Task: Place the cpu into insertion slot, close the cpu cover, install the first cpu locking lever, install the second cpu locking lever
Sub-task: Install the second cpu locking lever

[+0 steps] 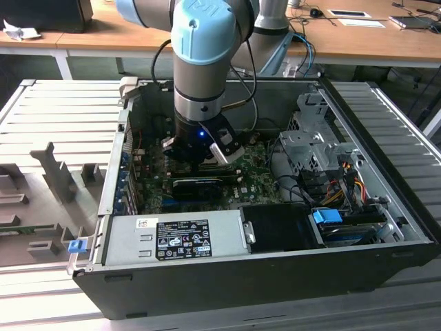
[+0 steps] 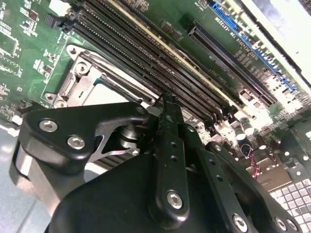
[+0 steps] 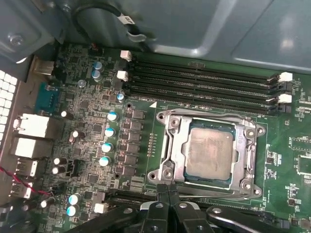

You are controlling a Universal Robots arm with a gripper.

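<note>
In the exterior view the arm reaches down into the open case (image 1: 386, 234), its pincer (image 1: 196, 160) low over the green board (image 1: 258, 186)

In the second wrist view its fingers (image 2: 167, 128) are pressed together, tips at the cover (image 2: 92, 80) edge

In the first wrist view the cpu (image 3: 209, 153) sits in the slot (image 3: 210, 187), cover down around it, pincer (image 3: 168, 190) beside the cover's rim, probably working a lever

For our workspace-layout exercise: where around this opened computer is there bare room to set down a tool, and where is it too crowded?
Bare: the ribbed grey platform beside the case, at the exterior view's left behind the grey fixtures, and likewise along the case's right. Crowded: the green circuit board under the gripper, and the cable-filled drive cage.
</note>
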